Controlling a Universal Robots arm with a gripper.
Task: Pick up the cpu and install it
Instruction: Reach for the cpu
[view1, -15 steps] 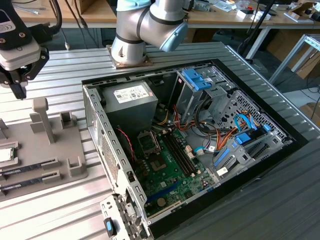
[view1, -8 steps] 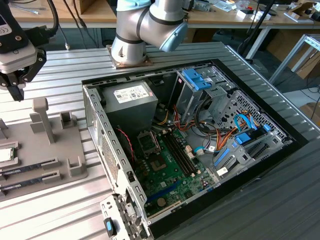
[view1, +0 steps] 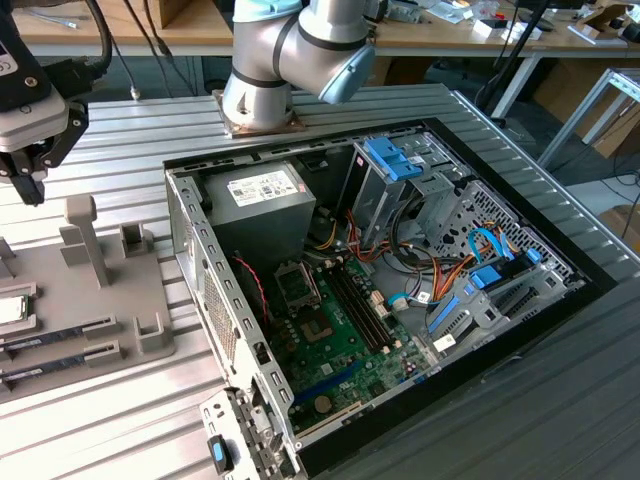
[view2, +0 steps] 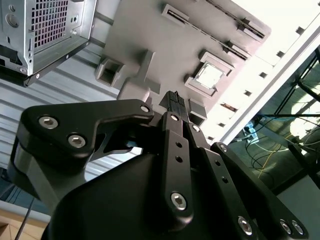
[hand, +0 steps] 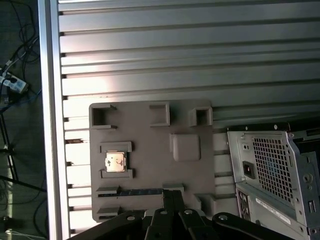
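The gripper (hand: 169, 194) hangs over the grey fixture plate (hand: 150, 130) on the ribbed surface (hand: 175, 50), fingers (view2: 172, 102) pressed together, empty. The cpu (hand: 115, 162) lies flat in its cradle on that plate, apart from the fingers, beside the open computer case (view1: 380, 280)

readable text: we find none that we can make out.
power supply label (view1: 262, 187): a white sticker in the upper middle of the exterior view; we see rows of print too small to read.
case sticker (hand: 270, 209): a pale strip on the computer's rear panel in the first wrist view; illegible.
cpu (hand: 115, 162): faint marks on its silvery top; illegible.
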